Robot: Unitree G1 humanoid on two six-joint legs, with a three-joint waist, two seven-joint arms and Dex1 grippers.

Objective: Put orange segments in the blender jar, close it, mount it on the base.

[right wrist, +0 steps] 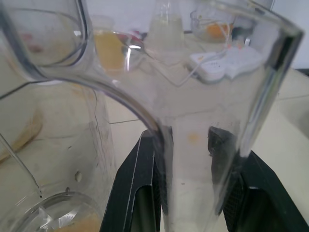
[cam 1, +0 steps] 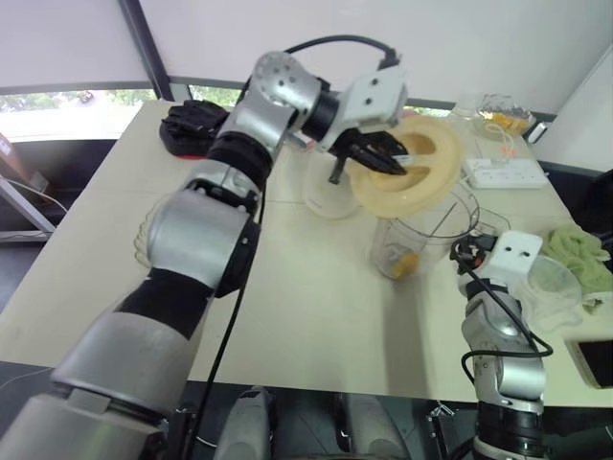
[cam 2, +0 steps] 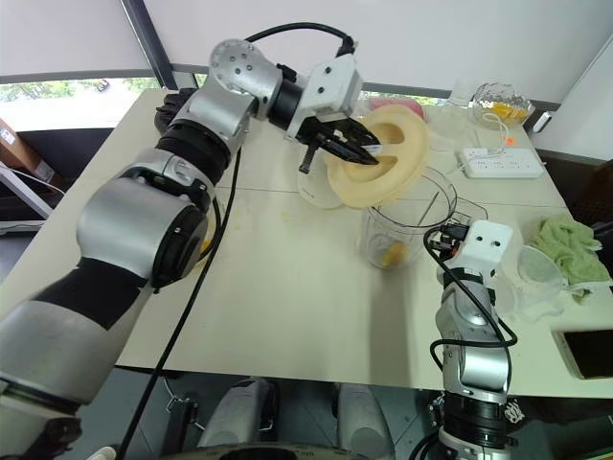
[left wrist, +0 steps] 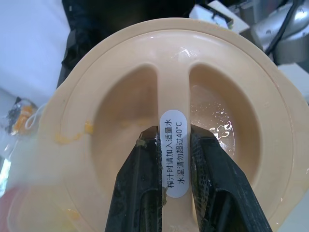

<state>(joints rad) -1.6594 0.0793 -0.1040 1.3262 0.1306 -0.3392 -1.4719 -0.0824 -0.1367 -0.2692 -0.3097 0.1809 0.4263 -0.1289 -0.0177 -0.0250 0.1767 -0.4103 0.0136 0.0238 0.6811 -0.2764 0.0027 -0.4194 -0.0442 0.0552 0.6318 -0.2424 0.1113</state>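
- My left jaws pinch the lid [left wrist: 120, 96] by its rib; it's stiff, wet plastic, likely slippery.
- Right jaws clamp the jar [cam 1: 431, 240] handle; I judge it light and rigid.

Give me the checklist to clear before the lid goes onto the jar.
1. Lid gripped: ok, the left gripper is shut on its centre ridge.
2. Jar steadied: ok, the right gripper clamps the handle, and the jar stands upright on the table.
3. Orange segments in the jar: ok, they lie at the bottom.
4. Lid level over the jar mouth: not ok, it is held tilted above the rim.
5. Base free for mounting: cannot tell, the lid hides part of it.
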